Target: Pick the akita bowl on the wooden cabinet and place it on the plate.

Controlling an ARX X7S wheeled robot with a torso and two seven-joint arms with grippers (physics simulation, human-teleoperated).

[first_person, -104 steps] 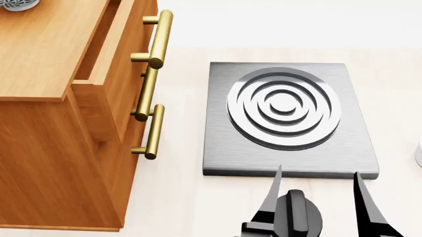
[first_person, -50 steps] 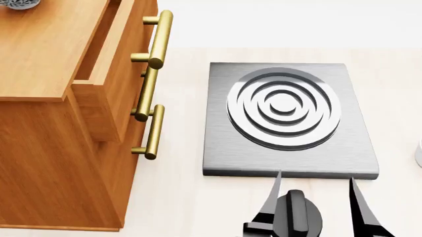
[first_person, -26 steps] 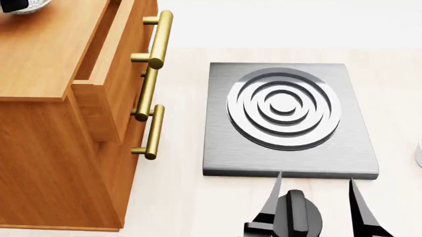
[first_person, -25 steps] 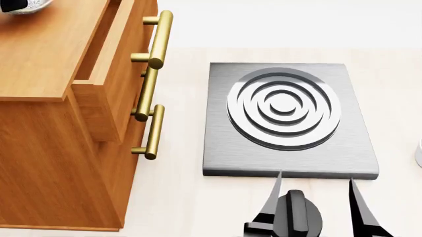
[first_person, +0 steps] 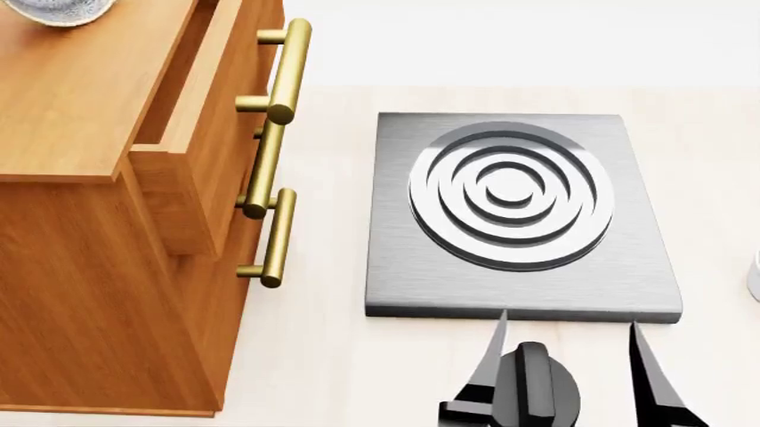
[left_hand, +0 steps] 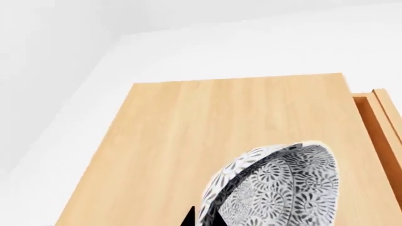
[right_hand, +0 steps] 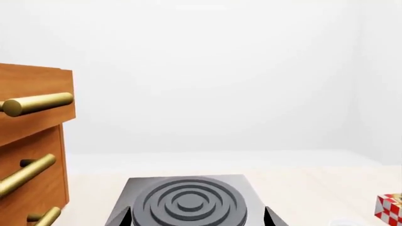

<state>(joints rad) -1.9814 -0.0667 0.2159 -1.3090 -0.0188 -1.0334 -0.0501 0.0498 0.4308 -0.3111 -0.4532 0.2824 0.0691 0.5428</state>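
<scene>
- Left wrist view has the patterned bowl filling the near part of the picture, tilted, with the wooden cabinet top spread out beyond it.
- Only a black sliver of the left gripper shows beside the bowl's rim. It looks to be grasping the bowl, but I cannot tell for sure whether the fingers are clamped.
- By my reading the step in hand is the pick: the bowl seems lifted or tipped off the cabinet top, though contact with the wood is hidden.
- Next, the bowl would need carrying clear of the cabinet edge and its brass handles toward the plate, kept level enough not to slip.
- No plate appears in any view, so its place must be found first.
- Head view catches just the bowl's lower edge at the far corner of the cabinet, and shows the grey ringed burner plate on the pale table, which the left wrist camera misses.
- Head view also shows the right gripper with fingers spread apart, empty, just short of the burner.
- Right wrist view alone adds a red-and-white checked cube off to the side.
</scene>
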